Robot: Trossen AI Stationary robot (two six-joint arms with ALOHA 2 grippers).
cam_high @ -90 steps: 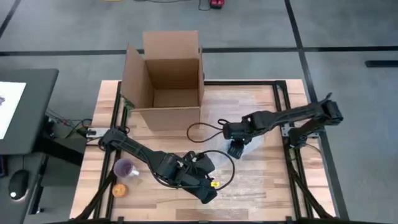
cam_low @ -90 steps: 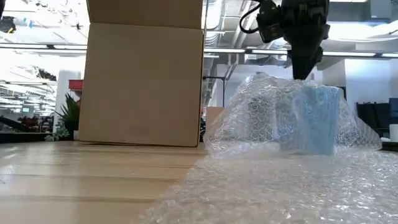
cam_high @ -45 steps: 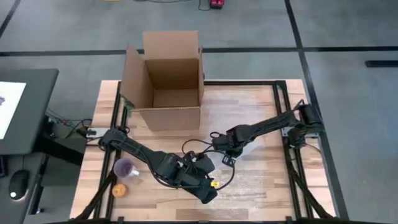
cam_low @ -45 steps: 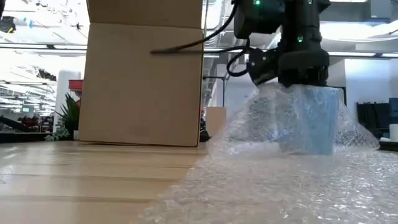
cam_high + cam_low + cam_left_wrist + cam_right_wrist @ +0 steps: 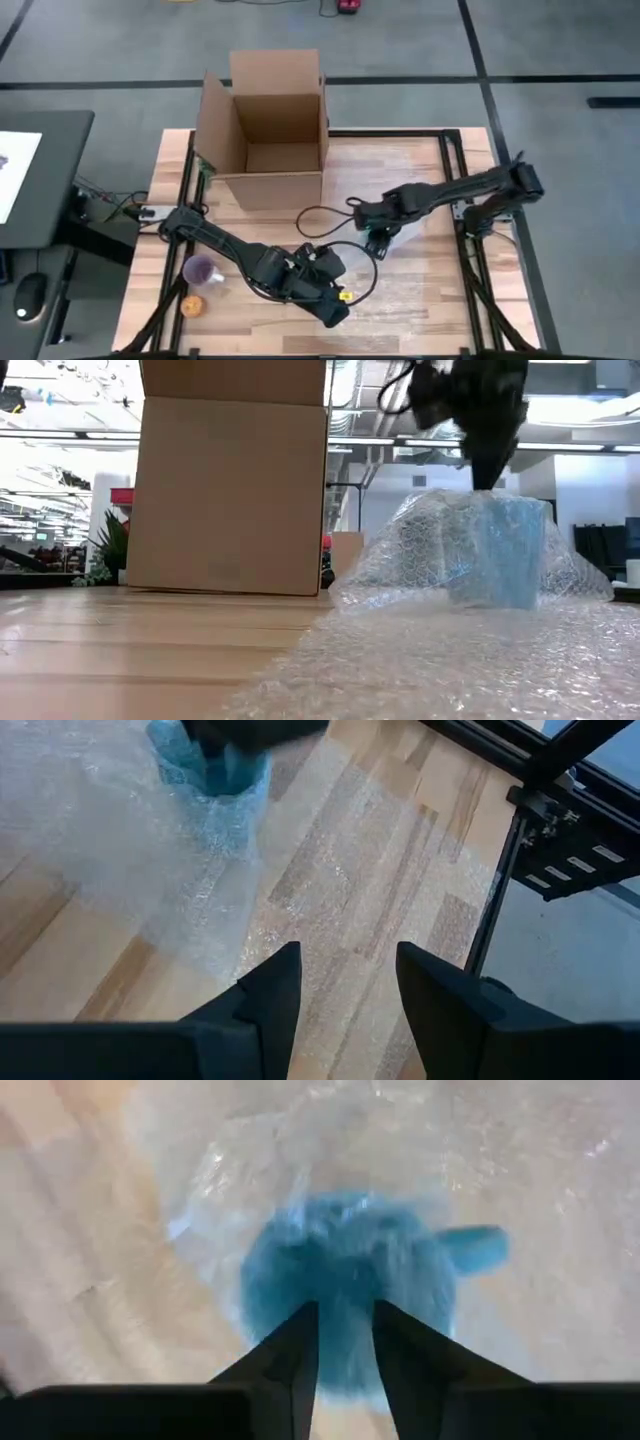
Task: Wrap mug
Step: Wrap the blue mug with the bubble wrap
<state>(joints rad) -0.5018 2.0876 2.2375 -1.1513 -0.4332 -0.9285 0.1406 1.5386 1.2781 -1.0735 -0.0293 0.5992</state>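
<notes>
A: Starting near the front edge of the light wooden slatted table (image 5: 400, 160), what is there?

B: The left gripper (image 5: 340, 982) rests low over the boards with its fingers spread and nothing between them. Beside that arm stand a small purple cup (image 5: 201, 270) and a round orange object (image 5: 192, 306), both clear of the work.

A: And the task's thing?

B: The blue ceramic mug with a side handle (image 5: 498, 550) stands upright about mid-table, to the right of centre, on a clear sheet of bubble wrap (image 5: 450, 650). Part of the sheet is draped up over its left side and top. The right gripper (image 5: 345, 1345) hangs directly above it, fingers parted by a narrow gap and clamping nothing; from table height its tip looks just above the plastic over the rim.

A: How would it handle?

B: I judge the mug rigid, fairly heavy for its size, and breakable if tipped. The wrap is the opposite: light, floppy and slick, so it will likely spring back off the mug unless pinned. The best hold seems to be a loose edge of the sheet, pinched and pulled across, while the mug's own weight anchors the rest. The handle makes a bump to fold around.

A: Farthest back?

B: An open brown cardboard box (image 5: 262, 130), flaps up, well apart from the mug.
</notes>
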